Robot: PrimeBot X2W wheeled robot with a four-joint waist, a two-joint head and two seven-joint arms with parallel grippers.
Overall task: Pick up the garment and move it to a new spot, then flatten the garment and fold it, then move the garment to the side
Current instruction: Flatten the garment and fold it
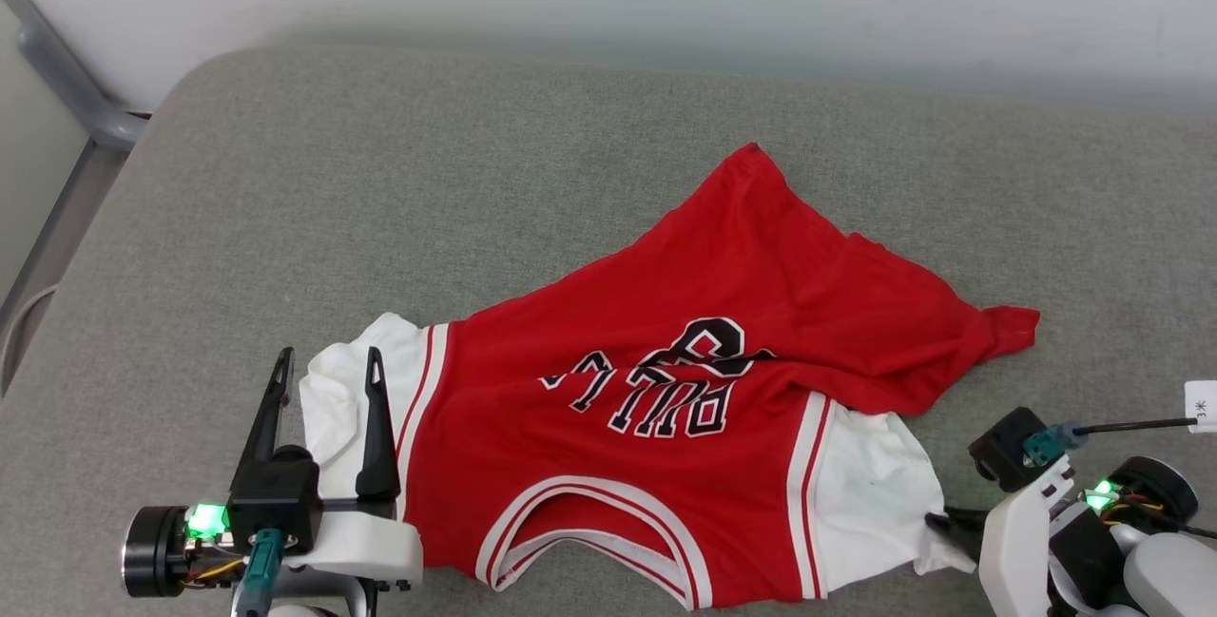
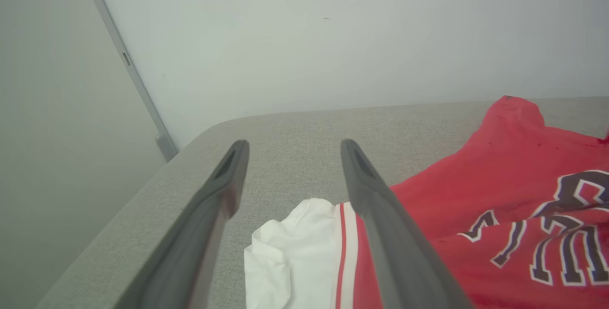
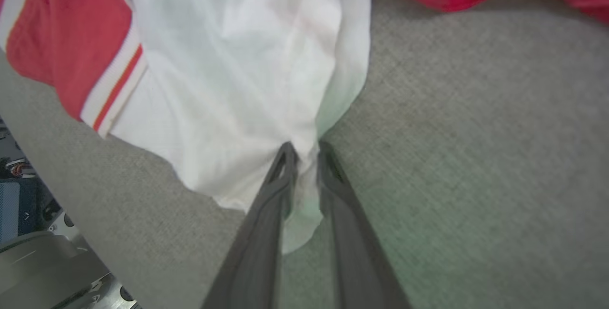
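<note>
Pinches garment [image 1: 666, 332] by lower-right sleeve [image 1: 875, 493] in right gripper [image 3: 304, 149]; holds left gripper [image 1: 328, 360] spread over lower-left sleeve [image 1: 330, 413].

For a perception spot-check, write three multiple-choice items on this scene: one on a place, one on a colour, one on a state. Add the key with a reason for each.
1. The red jersey lies on:
A) a grey cushioned surface
B) a wooden floor
C) a metal rack

2. Its sleeves are:
A) black
B) white
C) blue

3. The right end effector is:
A) spread wide over bare cushion
B) pinched on a sleeve's edge
C) holding a hanger

Key:
1 A, the jersey is spread across grey fabric.
2 B, both sleeves show white beside the striped trim.
3 B, white cloth sits between its nearly closed fingers.
</note>
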